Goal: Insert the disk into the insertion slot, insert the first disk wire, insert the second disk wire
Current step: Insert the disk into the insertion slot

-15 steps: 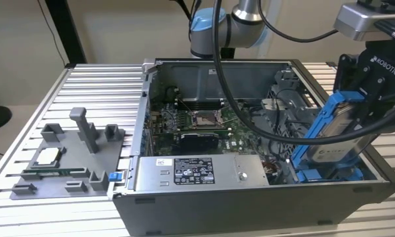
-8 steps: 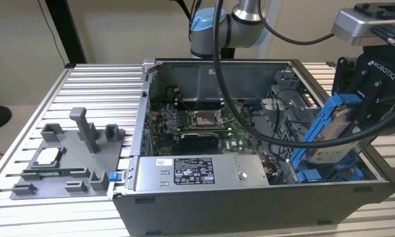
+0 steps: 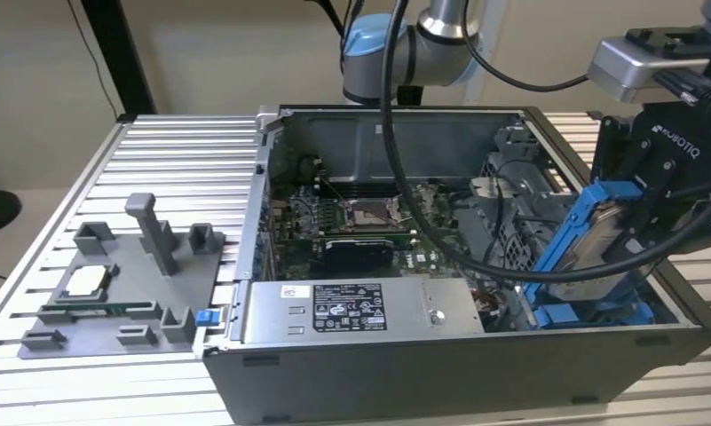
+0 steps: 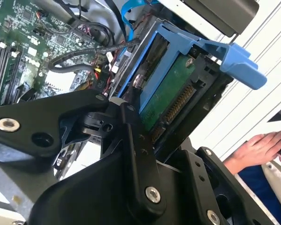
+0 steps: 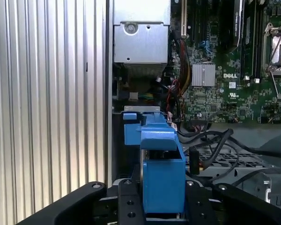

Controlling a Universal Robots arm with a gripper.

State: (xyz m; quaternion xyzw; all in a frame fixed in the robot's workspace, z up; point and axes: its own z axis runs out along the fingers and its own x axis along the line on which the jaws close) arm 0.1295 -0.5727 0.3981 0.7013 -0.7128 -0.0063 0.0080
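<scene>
My gripper (image 3: pixel 631 232) is shut on the disk (image 3: pixel 592 244), a silver drive in a bright blue carrier. It holds the disk steeply tilted over the insertion slot (image 3: pixel 595 312), whose blue rails sit in the case's front corner at the exterior view's right. The disk's lower end reaches down to the rails. In the second wrist view the disk (image 4: pixel 171 101) shows its green circuit board and connector between the black fingers (image 4: pixel 136 140). In the first wrist view the blue carrier (image 5: pixel 161 164) stands between the pads, with a blue slot rail (image 5: pixel 131 127) beyond. Loose black cables (image 5: pixel 210 140) lie beside the bay; which are the disk wires I cannot tell.
The open computer case (image 3: pixel 450 373) holds a motherboard (image 3: pixel 355 222) and a grey labelled power-supply box (image 3: pixel 355 311) beside the bay. A grey fixture plate (image 3: pixel 118 284) with parts lies on the ribbed table at the exterior view's left. A person's hand (image 4: pixel 260 147) rests outside the case.
</scene>
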